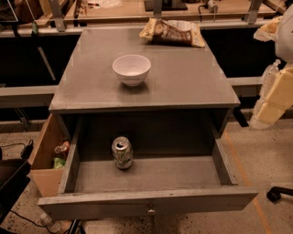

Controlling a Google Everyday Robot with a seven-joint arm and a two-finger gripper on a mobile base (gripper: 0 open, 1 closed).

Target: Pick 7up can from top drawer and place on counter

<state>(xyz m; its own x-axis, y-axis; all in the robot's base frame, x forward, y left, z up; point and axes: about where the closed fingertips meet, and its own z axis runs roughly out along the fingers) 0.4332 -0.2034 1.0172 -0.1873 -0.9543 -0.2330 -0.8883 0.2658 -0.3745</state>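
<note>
The 7up can (122, 153) stands upright in the open top drawer (146, 176), left of centre near the back; its body is whitish-silver with green markings and its silver top has a pull tab. The drawer is pulled fully out, with a small metal knob (150, 210) on its grey front panel. The grey counter (183, 77) lies above and behind it. My open right gripper and cream and white arm links (278, 93) show at the right edge, level with the counter and well away from the can.
A white bowl (132, 69) sits on the counter left of centre. A chip bag (173, 33) lies at the counter's back edge. A brown cardboard box (48, 157) with items stands left of the drawer. A wooden workbench (123, 10) runs behind.
</note>
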